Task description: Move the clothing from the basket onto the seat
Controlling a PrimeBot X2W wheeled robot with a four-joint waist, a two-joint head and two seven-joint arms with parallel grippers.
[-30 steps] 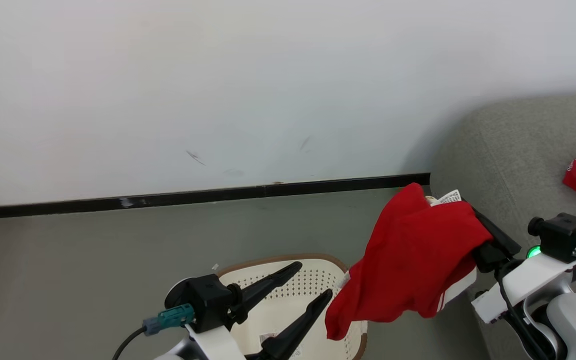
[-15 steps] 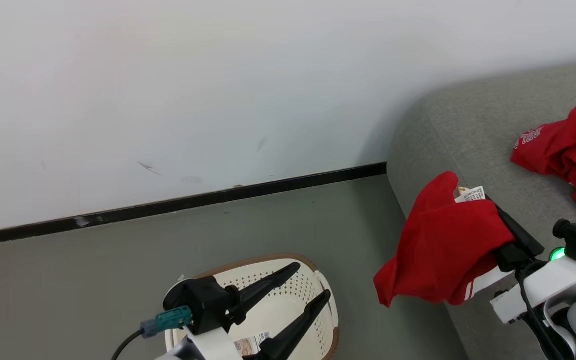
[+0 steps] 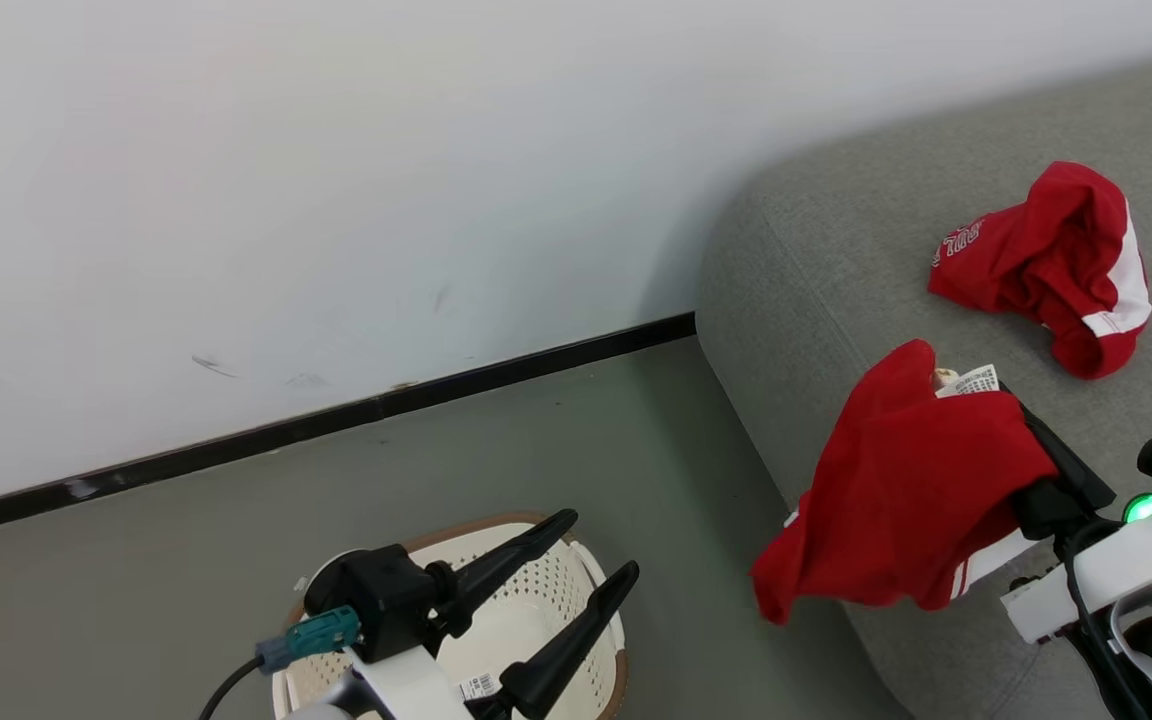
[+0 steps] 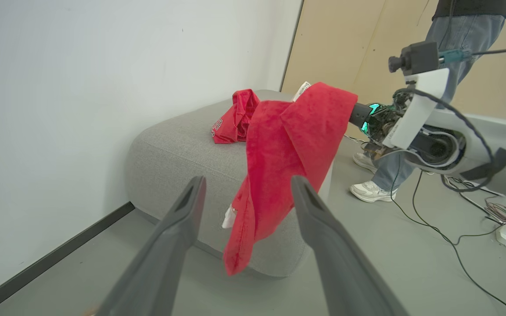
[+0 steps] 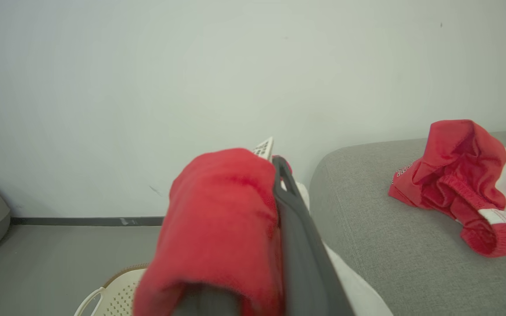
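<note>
**Figure. View from the robot's own cameras, with the robot facing a grey seat set against a white wall.**

1. Right gripper (image 3: 1021,420): its 2 dark fingers are clamped nearly together on 1 piece of the clothing, a red garment (image 3: 906,490) draped over 1 of them. One fingertip is hidden under the cloth. A white paper tag (image 3: 976,380) sticks up from the fabric at the top of the grip, and white stripes (image 3: 961,575) show along the lower hem.

2. The held garment hangs free in the air at the seat's (image 3: 836,260) rounded corner, partly over the cushion's edge and partly over the grey floor (image 3: 536,450). From the left wrist it (image 4: 288,140) drops in a long fold in front of the seat (image 4: 178,145). From the right wrist it (image 5: 222,210) lies bunched against 1 finger of the right gripper (image 5: 275,166).

3. A 2nd red garment with white lettering and white trim (image 3: 1036,265) lies crumpled on the seat top, apart from the held one (image 5: 459,184).

4. Left gripper (image 3: 598,545): released, its fingers spread wide and grasping nothing, poised above the basket (image 3: 576,590).

5. The basket stands on the floor, well apart from the seat. A paper label (image 3: 479,686) shows on its inner bottom; the rest of its interior is partly hidden by the left arm.

6. Background: a black baseboard (image 3: 336,420) runs along the wall. Behind the right arm stands a person in jeans and pale shoes (image 4: 369,192), with cables (image 4: 433,219) on the floor.
</note>
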